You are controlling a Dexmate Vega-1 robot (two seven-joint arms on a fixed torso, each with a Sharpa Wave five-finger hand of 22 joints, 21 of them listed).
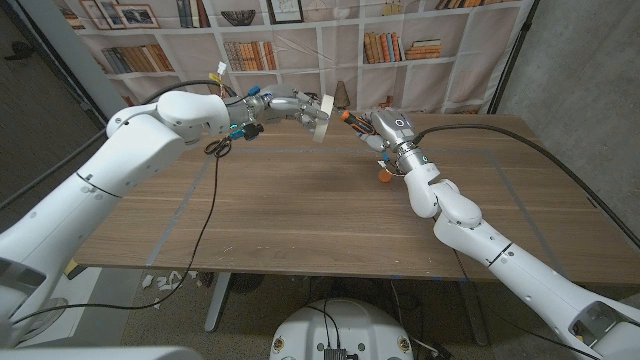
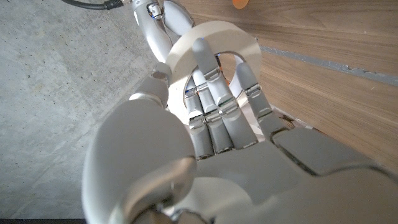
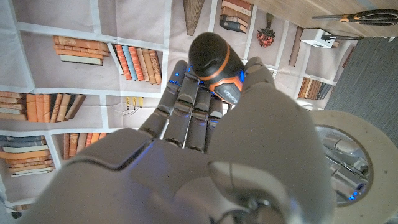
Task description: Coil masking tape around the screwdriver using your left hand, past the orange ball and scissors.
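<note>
Writing: the screwdriver (image 3: 214, 61) handle carries small pale lettering on its black grip, too small and blurred to read. No other legible labels; book spines on the backdrop shelves (image 1: 250, 50) unreadable.

Left hand (image 1: 283, 106): raised above the far part of the wooden table (image 1: 300, 200), fingers extended through and around the roll of masking tape (image 1: 322, 114). In the left wrist view the fingers (image 2: 214, 93) lie against the white ring of the roll (image 2: 214, 43), which sits at the fingertips; hand is grasping the roll, roll held on edge, clear of the table.

Right hand (image 1: 385, 130): raised just across from the left hand, fingers wrapped around the screwdriver. In the right wrist view the black and orange handle end stands out past the fingers (image 3: 186, 106), with the tape roll (image 3: 354, 155) just beside the hand. In the head view the orange end of the tool (image 1: 347, 116) points toward the tape roll, close to it; whether they touch I cannot tell.

Orange ball (image 1: 384, 179): on the table below the right wrist, toward the robot from the hand.

Scissors (image 3: 364, 17): lying on the table, well apart from the right hand, seen in the right wrist view.
</note>
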